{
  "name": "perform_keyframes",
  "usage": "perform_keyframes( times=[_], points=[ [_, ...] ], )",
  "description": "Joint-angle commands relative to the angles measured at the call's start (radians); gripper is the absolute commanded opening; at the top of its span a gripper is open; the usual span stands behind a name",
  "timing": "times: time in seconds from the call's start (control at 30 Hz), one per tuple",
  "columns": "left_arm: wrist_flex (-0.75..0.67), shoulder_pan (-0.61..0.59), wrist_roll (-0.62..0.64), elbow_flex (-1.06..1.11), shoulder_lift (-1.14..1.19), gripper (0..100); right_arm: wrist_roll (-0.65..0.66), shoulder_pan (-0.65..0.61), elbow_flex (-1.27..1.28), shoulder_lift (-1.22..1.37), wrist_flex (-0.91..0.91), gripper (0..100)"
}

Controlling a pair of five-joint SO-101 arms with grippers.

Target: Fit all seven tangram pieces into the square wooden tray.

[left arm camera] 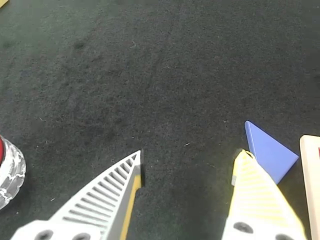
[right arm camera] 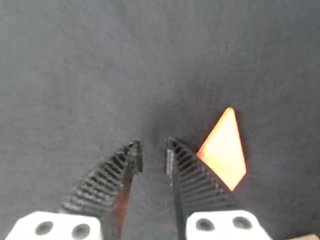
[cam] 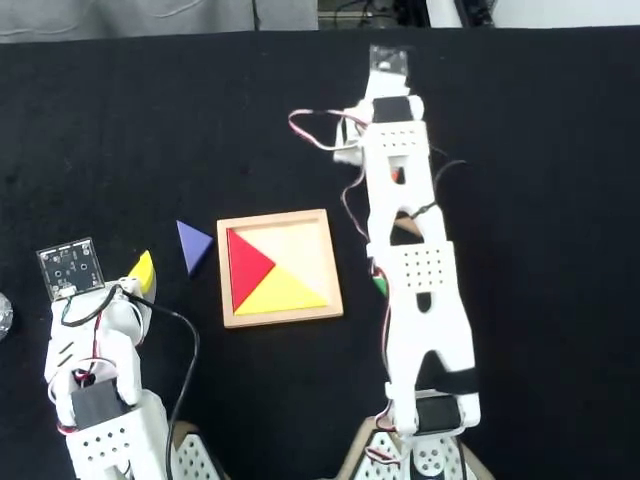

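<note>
The left gripper (left arm camera: 190, 154) gapes wide with nothing between its white finger (left arm camera: 107, 192) and yellow finger (left arm camera: 257, 195). Its arm (cam: 100, 390) sits folded low at the near left corner of the table, the claw aimed across the black cloth (cam: 550, 200) toward the far side. The blue triangle (left arm camera: 270, 150) lies flat just past the tip of the yellow finger, between that finger and the square wooden tray (cam: 281, 316). A clear round object (left arm camera: 7, 172) with some red in it sits off to the white finger's side.

The right gripper (right arm camera: 152, 144) is nearly closed, with only a narrow slit between its dark ribbed fingers (right arm camera: 185, 167) and nothing in it. Its arm (cam: 415, 270) is stretched out long toward the far edge, running past the right side of the tray. One orange triangle (right arm camera: 225, 150) lies on the cloth just beside one finger, outside the slit.

Six pieces can be counted. Two are in the tray, a large red triangle (cam: 245, 265) and a large yellow triangle (cam: 285, 292) that meet along a diagonal. Four are on the cloth: the blue one, the orange one, and a green piece and a tan piece mostly hidden under the right arm, their shapes impossible to tell.
</note>
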Motion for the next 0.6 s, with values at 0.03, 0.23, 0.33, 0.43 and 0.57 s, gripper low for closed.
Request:
perform_keyframes(
  times=[0.03,0.23,0.33,0.43,0.57],
  points=[
    [-0.009,0.010,-0.011,0.007,-0.008,29,0.012,0.028,-0.061,-0.005,0.086,7.8],
    [-0.012,0.010,-0.011,0.007,-0.008,29,0.017,0.040,-0.116,-0.018,0.241,7.8],
    [-0.017,0.010,-0.011,0.015,-0.008,29,0.075,0.055,-0.041,-0.027,0.241,7.8],
    [-0.017,0.010,-0.011,0.015,-0.008,29,0.117,0.058,0.074,-0.071,0.242,7.7],
    [-0.017,0.010,-0.011,0.015,-0.008,29,0.149,0.074,0.271,-0.220,0.241,4.4]
  ],
)
